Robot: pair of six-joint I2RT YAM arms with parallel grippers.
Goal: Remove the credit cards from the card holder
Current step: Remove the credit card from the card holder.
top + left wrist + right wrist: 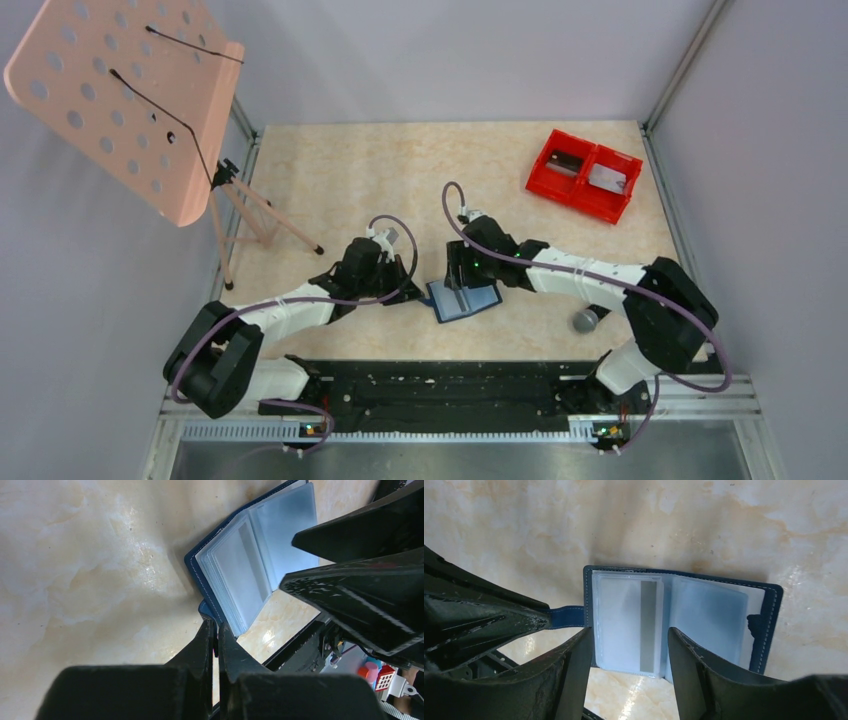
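The card holder [724, 610] lies open on the table [350, 170], near the middle of its near edge. It has a navy cover, pale stitching and clear sleeves, one showing a pale credit card [619, 625] with a grey stripe. The left gripper [216, 628] pinches its strap [566, 616]. The right gripper [630, 632] is spread over the card.

There were one card holder [463, 300], one striped card [624, 625] visible inside it, one red two-compartment bin [585, 172], one grey-headed microphone [585, 321] and one pink stand [130, 110].

Card holder [704, 612] wide open on the table [724, 530]!
Right gripper [630, 631] is over its far edge, jaws apart; left gripper [543, 618] pinches its left side.
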